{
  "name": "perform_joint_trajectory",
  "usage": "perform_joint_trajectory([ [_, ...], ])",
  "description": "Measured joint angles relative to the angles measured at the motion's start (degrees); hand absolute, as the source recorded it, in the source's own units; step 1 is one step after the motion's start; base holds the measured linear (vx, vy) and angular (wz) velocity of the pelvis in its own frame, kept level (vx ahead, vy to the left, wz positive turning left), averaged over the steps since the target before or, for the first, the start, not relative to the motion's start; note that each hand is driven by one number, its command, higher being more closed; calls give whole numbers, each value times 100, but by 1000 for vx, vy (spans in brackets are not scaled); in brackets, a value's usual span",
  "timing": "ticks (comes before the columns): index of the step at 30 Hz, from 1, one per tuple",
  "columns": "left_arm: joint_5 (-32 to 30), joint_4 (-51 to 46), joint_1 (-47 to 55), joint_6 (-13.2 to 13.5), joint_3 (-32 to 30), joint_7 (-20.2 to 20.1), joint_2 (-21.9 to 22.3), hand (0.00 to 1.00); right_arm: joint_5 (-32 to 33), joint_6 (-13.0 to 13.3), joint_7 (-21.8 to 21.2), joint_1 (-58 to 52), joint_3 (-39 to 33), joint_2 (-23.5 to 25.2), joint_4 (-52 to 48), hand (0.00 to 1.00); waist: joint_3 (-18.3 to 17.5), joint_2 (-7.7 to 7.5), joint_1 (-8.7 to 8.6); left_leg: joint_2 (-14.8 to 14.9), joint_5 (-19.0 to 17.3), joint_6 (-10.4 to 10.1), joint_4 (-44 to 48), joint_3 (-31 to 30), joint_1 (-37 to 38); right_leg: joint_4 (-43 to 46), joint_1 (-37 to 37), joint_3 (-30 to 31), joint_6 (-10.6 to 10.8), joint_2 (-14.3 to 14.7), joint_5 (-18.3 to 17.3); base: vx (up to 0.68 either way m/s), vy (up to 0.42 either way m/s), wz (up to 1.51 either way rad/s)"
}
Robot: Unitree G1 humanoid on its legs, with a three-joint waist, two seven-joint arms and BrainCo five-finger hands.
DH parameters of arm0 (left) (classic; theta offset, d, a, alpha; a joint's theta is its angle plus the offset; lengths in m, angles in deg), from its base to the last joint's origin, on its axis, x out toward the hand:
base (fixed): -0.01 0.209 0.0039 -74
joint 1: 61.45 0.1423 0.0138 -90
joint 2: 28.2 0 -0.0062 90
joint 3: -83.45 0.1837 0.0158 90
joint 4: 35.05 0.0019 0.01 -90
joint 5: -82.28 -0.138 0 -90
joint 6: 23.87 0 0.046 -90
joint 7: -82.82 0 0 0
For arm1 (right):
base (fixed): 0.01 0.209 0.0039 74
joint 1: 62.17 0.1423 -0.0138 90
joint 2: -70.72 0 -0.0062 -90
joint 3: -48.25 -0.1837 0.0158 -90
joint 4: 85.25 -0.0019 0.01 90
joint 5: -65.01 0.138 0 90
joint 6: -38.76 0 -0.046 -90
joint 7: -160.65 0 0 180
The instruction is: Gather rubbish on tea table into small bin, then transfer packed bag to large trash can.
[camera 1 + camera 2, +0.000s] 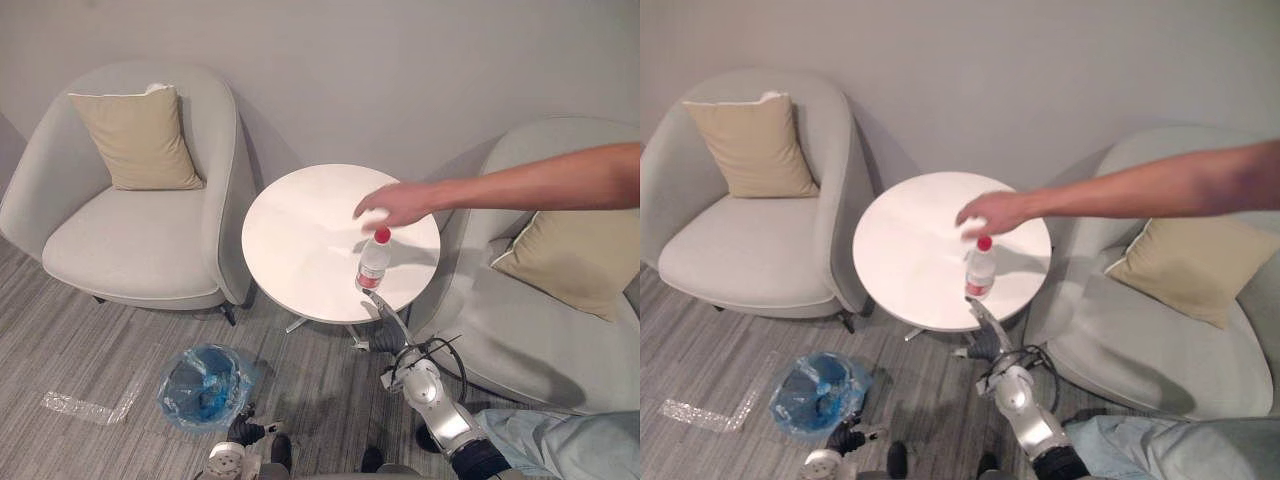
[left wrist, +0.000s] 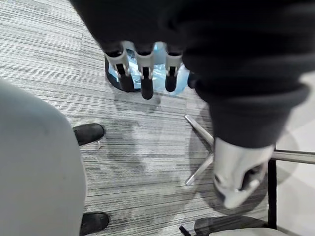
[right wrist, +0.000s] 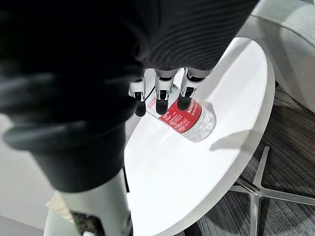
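The right hand's fingers are stretched out straight and a little loose, with nothing in them. Their dark tips point at the label of the bottle and come close to it, though I cannot tell whether they touch. The right hand itself sits low, just under the near right edge of the table, so it looks lined up for a short reach up to the bottle. The bottle is clear with a red cap and red label. It stands upright on the table close to that same edge, the one piece of rubbish there, and I'd judge it well within the arm's reach.

A person's hand comes in over the right armchair and hangs just above the cap. While it is there, closing on the bottle risks a bump, so waiting seems wise.

The left hand hangs low with its fingers straight and empty too, aimed towards the bin. The bin stands on the floor off the table's near left edge, with a blue bag gaping at the mouth, handy for a drop. I cannot make out anything inside it, so the gathering looks barely begun. A strip of plastic wrap lies on the floor just beyond the bin, away from the table.
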Motion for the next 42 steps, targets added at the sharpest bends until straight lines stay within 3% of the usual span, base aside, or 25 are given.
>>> perform_joint_trajectory([
  [11, -3, -2, 3, -5, -28, -1, 0, 0, 14, -8, 37, 229, -145, 49, 169, 0, 4, 11, -1, -36, 17, -1, 33, -28, 77, -179, 193, 4, -21, -1, 48, 44, -3, 3],
  [34, 8, -21, 3, -41, -58, -1, 6, 0, 1026, -135, 358, 218, -1418, 320, 315, 0, 47, 81, -8, -38, -44, -16, 29, 13, 79, -204, 180, 115, 3, -4, 49, -18, -1, -1],
  [42, 22, -17, 3, -46, -61, 2, 8, 0, 1365, -193, 364, 349, -1412, 371, 573, 0, 48, 84, -4, -37, -44, -15, -5, 51, 78, -183, 152, 181, 1, -5, 52, -62, -2, -3],
])
